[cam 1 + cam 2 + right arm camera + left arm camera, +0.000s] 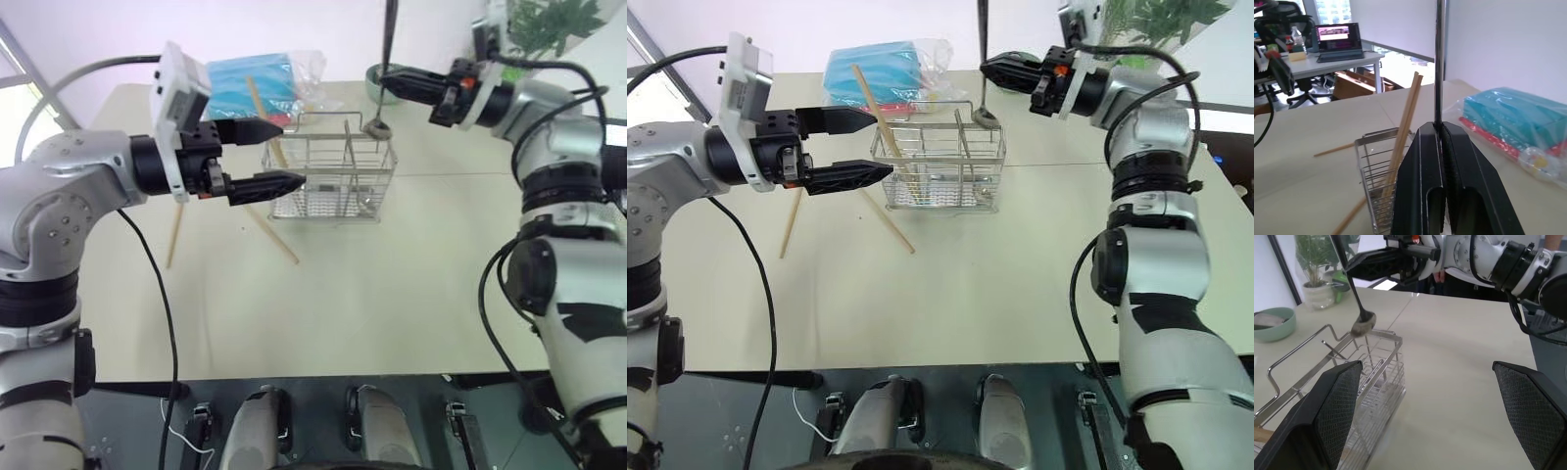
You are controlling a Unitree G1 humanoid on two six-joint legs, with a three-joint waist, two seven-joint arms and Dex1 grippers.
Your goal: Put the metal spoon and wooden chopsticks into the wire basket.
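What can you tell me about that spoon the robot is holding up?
The metal spoon is slim, shiny and silver-grey, with a long straight handle and a small oval bowl. It hangs upright, bowl down, its handle pinched between the shut black fingers of the right gripper. The bowl sits right at the top rim of the wire basket, at its far corner; whether they touch is unclear.
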